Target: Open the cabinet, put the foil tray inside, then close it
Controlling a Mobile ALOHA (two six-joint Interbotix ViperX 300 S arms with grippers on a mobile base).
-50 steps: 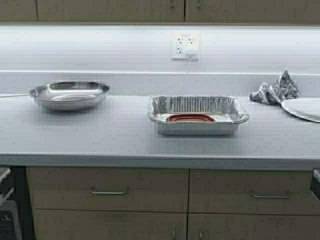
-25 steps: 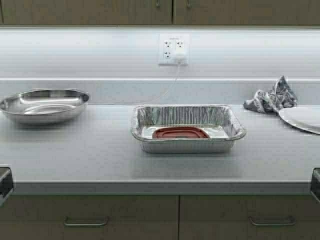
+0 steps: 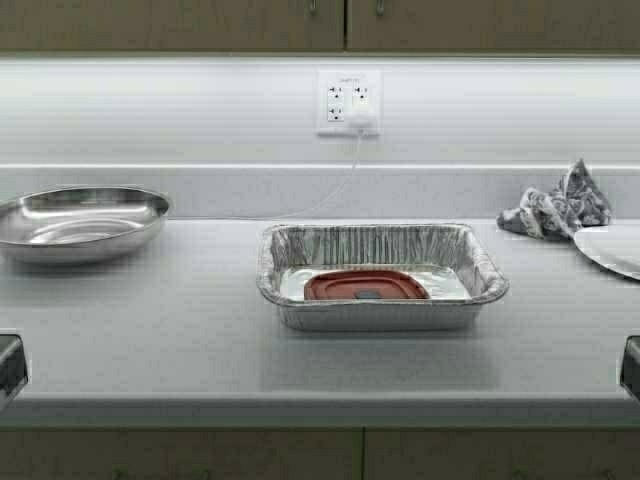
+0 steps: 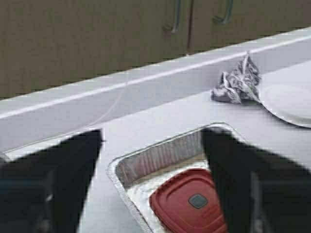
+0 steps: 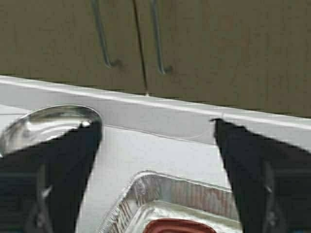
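Note:
The foil tray (image 3: 380, 275) sits on the grey counter with a red lid (image 3: 366, 286) lying inside it. The cabinet (image 3: 200, 25) runs along the top of the high view, both doors shut, its slim handles (image 3: 312, 6) just showing. It also shows in the left wrist view (image 4: 97, 43) and the right wrist view (image 5: 218, 48). My left gripper (image 4: 151, 136) is open and empty, held back from the tray (image 4: 146, 165). My right gripper (image 5: 155, 124) is open and empty, also short of the tray (image 5: 160, 194). Only dark tips of both arms show at the high view's lower corners.
A round steel bowl (image 3: 75, 220) stands at the left of the counter (image 3: 180, 340). A crumpled grey cloth (image 3: 555, 208) and a white plate (image 3: 612, 248) lie at the right. A wall outlet (image 3: 348, 100) with a white cable is behind the tray.
The robot has driven forward toward the counter: the whole scene has shifted down and grown larger, and the base drawers have almost left the view. Nothing on the counter has moved.

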